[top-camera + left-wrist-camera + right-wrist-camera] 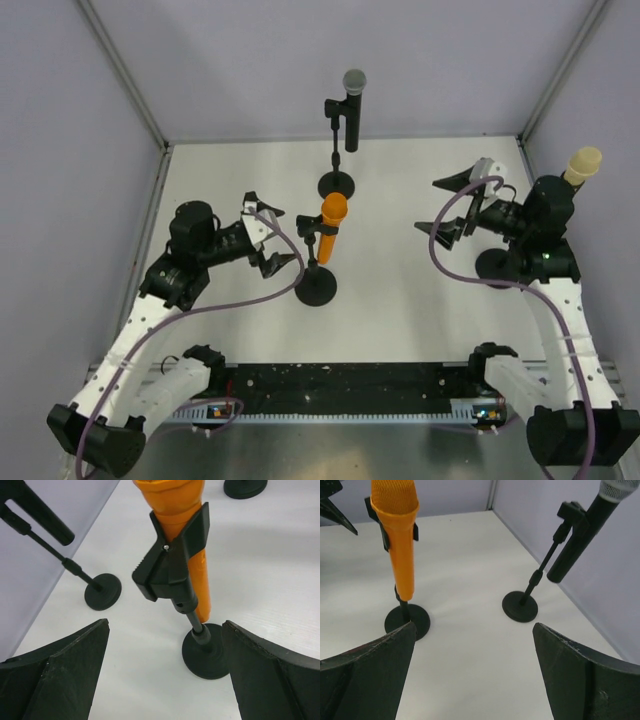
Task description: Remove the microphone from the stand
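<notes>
An orange microphone [332, 225] stands clipped in a black stand [316, 287] at the table's middle. My left gripper [275, 235] hovers just left of it, open, nothing between its fingers. In the left wrist view the orange microphone [177, 510] sits in its clip [172, 560], ahead of the open gripper [165, 630] and toward its right finger. My right gripper [432, 207] is open and empty, well to the right. From the right wrist the orange microphone [400, 535] appears at left, a black grey-headed microphone [580, 530] at right, beyond the gripper [474, 627].
The black microphone [352, 115] on its own stand [338, 185] is at the back centre. A beige-headed microphone [582, 165] stands behind the right arm, its base [497, 264] beneath it. Grey walls close the left, back and right sides.
</notes>
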